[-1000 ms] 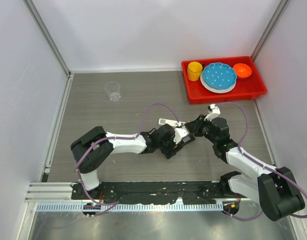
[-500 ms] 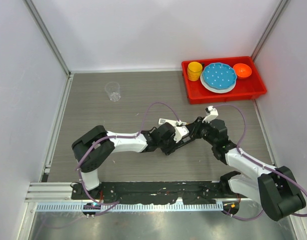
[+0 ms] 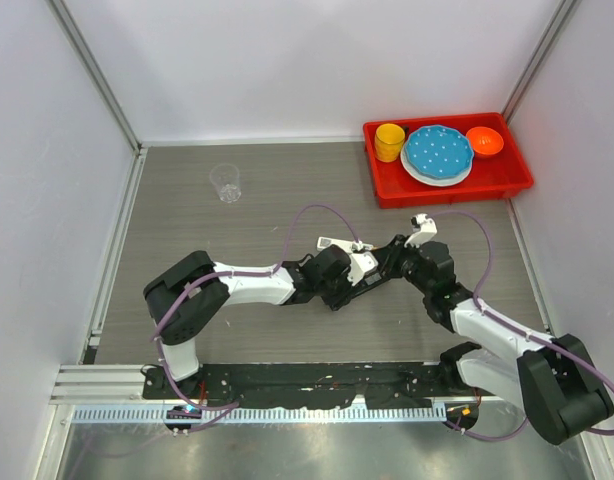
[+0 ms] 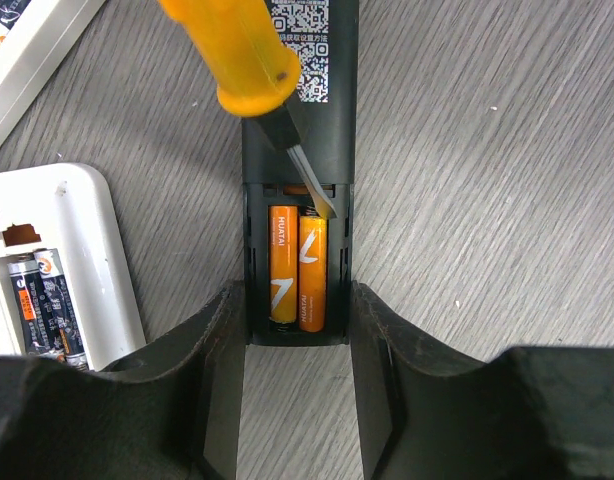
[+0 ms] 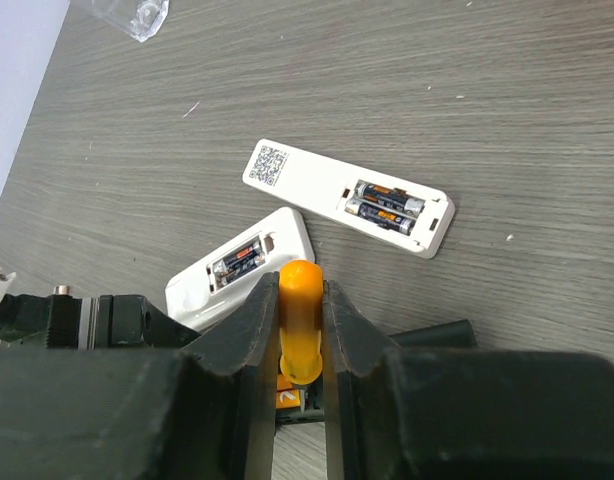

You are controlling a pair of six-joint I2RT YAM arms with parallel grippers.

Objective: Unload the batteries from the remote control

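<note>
A black remote control [image 4: 302, 120] lies back up with its compartment open. Two orange batteries [image 4: 297, 268] sit side by side in it. My left gripper [image 4: 297, 325] is shut on the near end of this remote, one finger pressed to each side. My right gripper [image 5: 300, 300] is shut on an orange-handled tool [image 5: 300, 325]. The tool's metal tip [image 4: 320, 205] rests at the far end of the right-hand orange battery. In the top view both grippers meet near the table's middle, left gripper [image 3: 352, 284] and right gripper [image 3: 389, 262].
Two white remotes lie open beside the black one: a near one [image 5: 287, 232] and a farther one [image 5: 307, 180], each with dark batteries inside. A clear cup [image 3: 226, 183] stands at the back left. A red tray [image 3: 442, 196] with dishes sits at the back right.
My left gripper's jaws have narrowed onto the black remote's sides. Both wrists have shifted slightly. The right gripper stays shut on the tool.
</note>
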